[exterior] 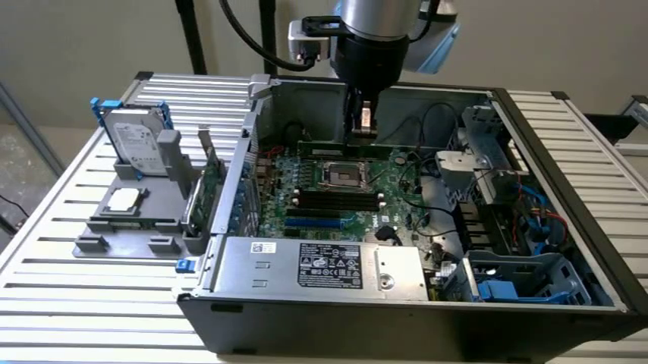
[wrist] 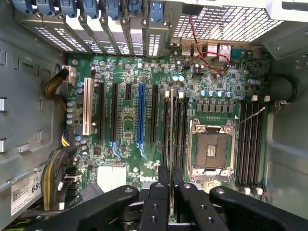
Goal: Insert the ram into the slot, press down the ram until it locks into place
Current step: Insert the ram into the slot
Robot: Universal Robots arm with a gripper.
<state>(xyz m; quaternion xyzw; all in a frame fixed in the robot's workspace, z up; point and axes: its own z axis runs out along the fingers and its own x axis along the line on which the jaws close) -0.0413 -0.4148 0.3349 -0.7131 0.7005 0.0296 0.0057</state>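
My gripper (exterior: 363, 130) hangs inside the open computer case (exterior: 567, 227), shut on the ram (exterior: 329, 149), a thin green stick held level above the motherboard (exterior: 390, 216). In the wrist view the ram (wrist: 172, 125) shows edge-on, running out from between the two black fingers (wrist: 158, 202). It lines up with the black slots (wrist: 179, 130) beside the silver processor socket (wrist: 211, 149). How far it is above the slot I cannot tell. Those black slots (exterior: 335, 199) lie between the processor socket (exterior: 342, 176) and a blue socket (exterior: 319, 222).
A second group of black slots (wrist: 250, 144) lies past the processor socket. A grey power supply (exterior: 314, 262), cables (exterior: 445, 197) and a drive cage (exterior: 506, 280) crowd the case. Outside at the exterior view's left, a grey holder (exterior: 132, 212) carries a hard drive (exterior: 136, 140) and an expansion card (exterior: 211, 186).
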